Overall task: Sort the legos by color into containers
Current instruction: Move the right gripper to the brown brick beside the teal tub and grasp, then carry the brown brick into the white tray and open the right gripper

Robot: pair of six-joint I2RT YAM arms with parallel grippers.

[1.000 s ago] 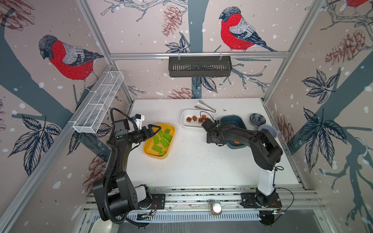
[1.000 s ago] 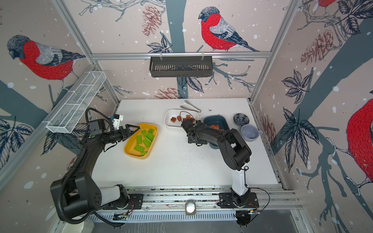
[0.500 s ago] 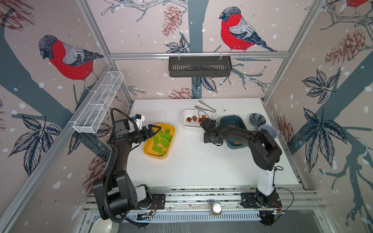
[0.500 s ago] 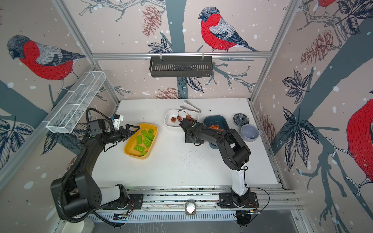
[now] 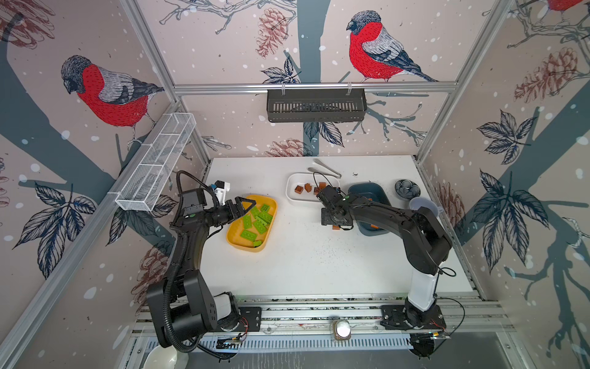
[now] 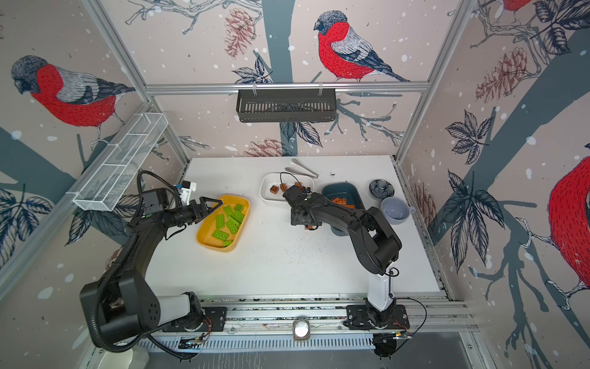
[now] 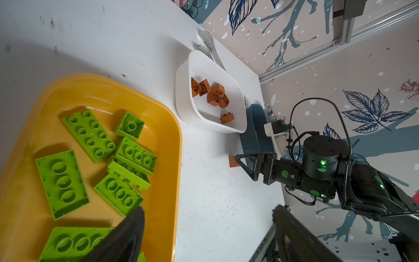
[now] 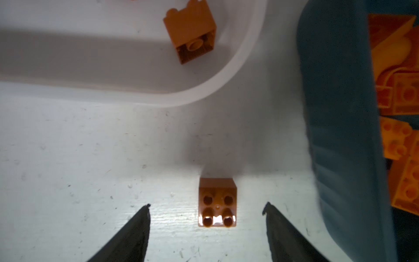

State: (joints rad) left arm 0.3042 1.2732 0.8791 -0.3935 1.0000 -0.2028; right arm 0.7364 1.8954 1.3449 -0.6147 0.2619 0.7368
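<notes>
Green plates [image 7: 61,183] lie in yellow tub [image 7: 165,127], brown cubes [image 7: 215,97] in white tub [image 7: 204,68], stray cube [image 8: 217,203] beside teal tub [image 8: 340,113].

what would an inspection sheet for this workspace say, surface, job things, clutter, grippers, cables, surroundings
surface: white table, dark specks scattered on it
job's things: green legos in yellow tub; brown cubes in white tub; orange bricks in teal tub; one loose brown cube on the table between white and teal tubs
clutter: metal tongs, grey mug, patterned dish
grippers: left gripper open, empty, over the yellow tub's edge; right gripper open, tips either side of the loose cube, not touching
cables: thin black loop above right wrist; corrugated hose along left arm
surroundings: bird-print walls, black wall basket, white mesh tray
</notes>
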